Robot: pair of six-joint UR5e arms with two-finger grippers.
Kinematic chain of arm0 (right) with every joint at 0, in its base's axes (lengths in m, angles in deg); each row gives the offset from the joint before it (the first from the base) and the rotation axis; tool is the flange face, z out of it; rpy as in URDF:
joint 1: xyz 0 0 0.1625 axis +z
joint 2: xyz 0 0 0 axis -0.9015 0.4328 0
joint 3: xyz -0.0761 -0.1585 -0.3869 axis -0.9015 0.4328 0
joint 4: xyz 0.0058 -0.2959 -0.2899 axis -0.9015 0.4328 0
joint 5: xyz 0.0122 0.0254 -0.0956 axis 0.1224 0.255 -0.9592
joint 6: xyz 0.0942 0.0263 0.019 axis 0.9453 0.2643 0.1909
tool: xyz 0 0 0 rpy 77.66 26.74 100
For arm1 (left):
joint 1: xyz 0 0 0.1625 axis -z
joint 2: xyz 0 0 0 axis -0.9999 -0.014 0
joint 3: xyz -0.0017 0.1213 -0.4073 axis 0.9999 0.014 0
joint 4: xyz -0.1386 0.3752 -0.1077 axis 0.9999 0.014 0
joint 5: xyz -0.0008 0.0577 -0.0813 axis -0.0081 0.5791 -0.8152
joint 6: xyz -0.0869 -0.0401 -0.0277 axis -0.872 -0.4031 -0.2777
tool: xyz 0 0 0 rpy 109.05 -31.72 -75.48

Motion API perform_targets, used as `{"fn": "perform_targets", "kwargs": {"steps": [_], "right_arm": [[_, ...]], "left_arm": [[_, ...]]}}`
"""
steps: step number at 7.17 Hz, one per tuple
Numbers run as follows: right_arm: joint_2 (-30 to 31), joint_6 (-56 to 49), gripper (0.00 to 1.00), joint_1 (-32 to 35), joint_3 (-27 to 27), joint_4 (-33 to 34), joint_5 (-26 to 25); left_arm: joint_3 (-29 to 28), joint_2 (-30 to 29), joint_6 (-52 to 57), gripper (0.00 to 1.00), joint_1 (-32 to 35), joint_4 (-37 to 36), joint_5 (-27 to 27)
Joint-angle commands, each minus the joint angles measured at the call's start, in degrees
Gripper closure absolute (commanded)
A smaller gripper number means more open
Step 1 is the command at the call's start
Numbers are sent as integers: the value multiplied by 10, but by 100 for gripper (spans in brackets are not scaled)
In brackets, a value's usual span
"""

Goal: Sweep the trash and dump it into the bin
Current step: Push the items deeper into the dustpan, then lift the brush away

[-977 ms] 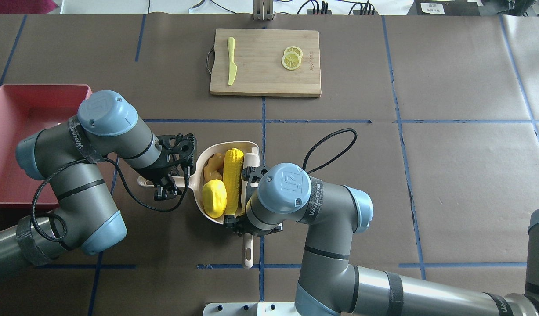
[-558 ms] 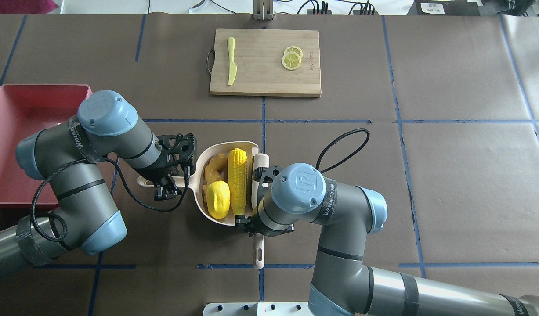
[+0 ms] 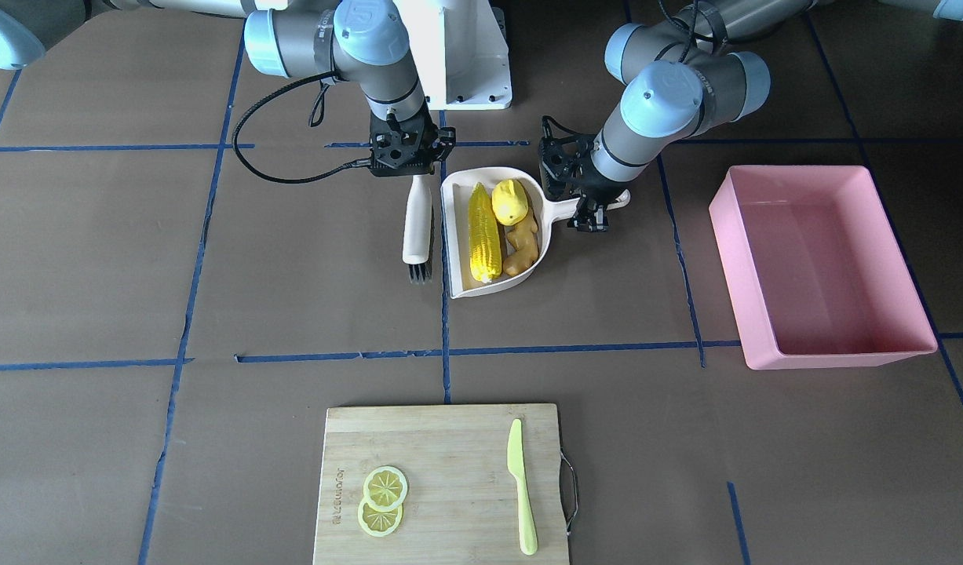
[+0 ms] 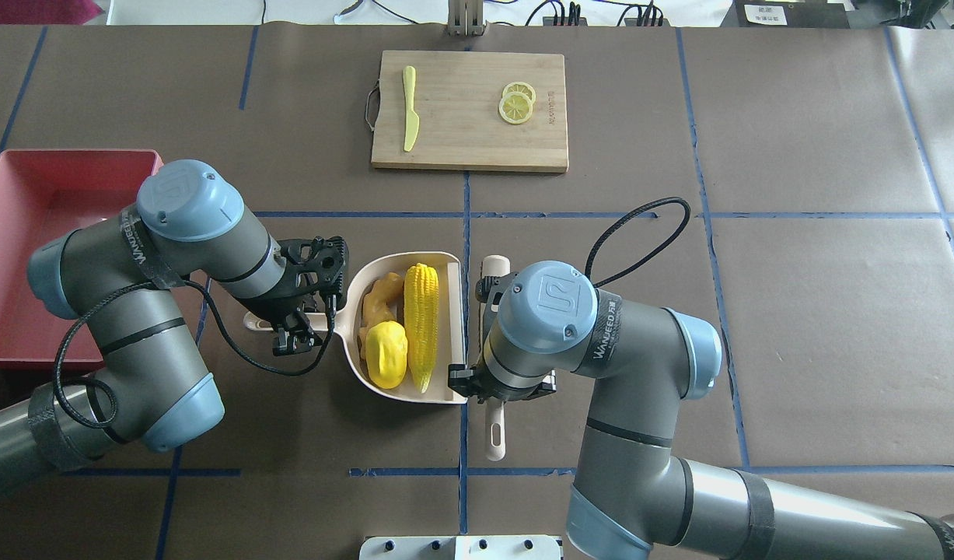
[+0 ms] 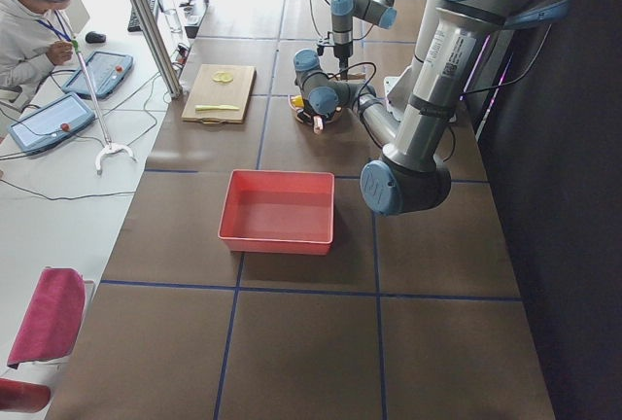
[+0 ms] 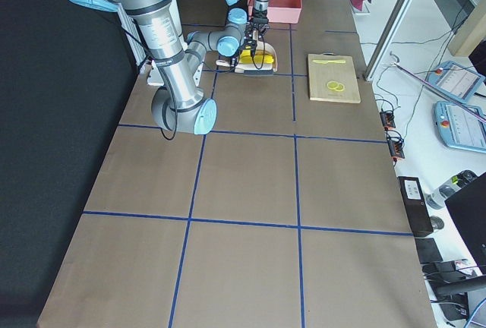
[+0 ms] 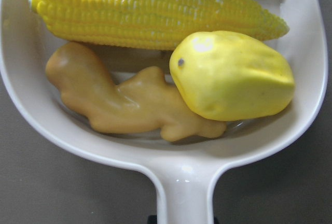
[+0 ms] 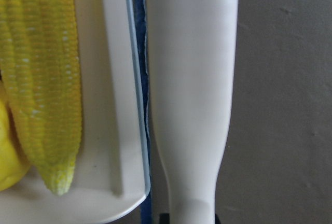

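Observation:
The cream dustpan [image 4: 450, 327] holds all the trash: the long corn cob [image 4: 421, 327], the short lumpy yellow vegetable [image 4: 387, 355] and the tan ginger root [image 4: 379, 299]. They fill the left wrist view, with the corn [image 7: 155, 11], the vegetable [image 7: 233, 76] and the ginger [image 7: 119, 99]. My left gripper [image 4: 294, 320] is shut on the dustpan's handle [image 3: 607, 202]. My right gripper [image 3: 413, 169] is shut on a cream brush [image 3: 417, 220], which lies just outside the pan's open edge [image 8: 116, 79]. The pink bin [image 3: 822, 267] stands empty beyond my left arm.
A wooden cutting board [image 4: 469, 144] lies at the far side with a lime-green knife [image 4: 409, 109] and two lemon slices [image 4: 517, 103]. The bin [image 4: 26, 233] is partly hidden by my left arm in the overhead view. An operator sits off the table's far side.
My right gripper has drawn the brush to the right, out of the dustpan's mouth. The corn and the lumpy vegetable have stayed in the pan. My left arm has stayed still.

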Motion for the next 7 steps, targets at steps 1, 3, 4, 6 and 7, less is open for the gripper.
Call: {"fn": "perform_targets", "kwargs": {"steps": [1,3,4,6,7], "right_arm": [[36,-64,100,13,-32,39,3],[36,-70,100,5,-30,55,7],[33,-70,100,4,-28,57,29],[28,-69,100,6,-30,71,59],[31,-69,100,6,-29,71,58]], "left_arm": [[6,1,-3,89,1,2,0],[10,2,-5,89,2,15,-1],[10,3,-5,89,3,16,-1],[12,2,-6,89,5,19,-1],[12,3,-11,90,7,36,-1]]}}
